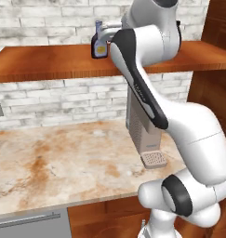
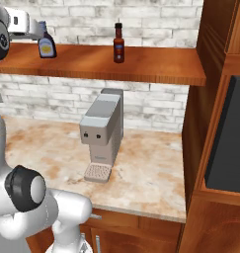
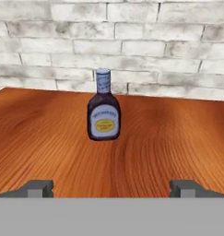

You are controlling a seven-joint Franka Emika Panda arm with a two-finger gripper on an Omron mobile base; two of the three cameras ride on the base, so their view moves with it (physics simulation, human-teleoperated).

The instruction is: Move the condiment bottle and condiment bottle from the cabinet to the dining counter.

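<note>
Kitchen: marble counter [image 2: 141, 168], coffee machine [image 2: 102, 133]

White arm [image 1: 189, 125], dark joints, grey pincer [image 3: 111, 188] tips

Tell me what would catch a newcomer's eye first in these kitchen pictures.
Probably the big white robot arm reaching up to the wooden shelf, its open gripper facing a squat dark sauce bottle with a blue cap and yellow label, not yet touching it. Farther right on that shelf stands a slim hot sauce bottle with a red label. Below it, a grey coffee machine sits on the marble counter.
</note>
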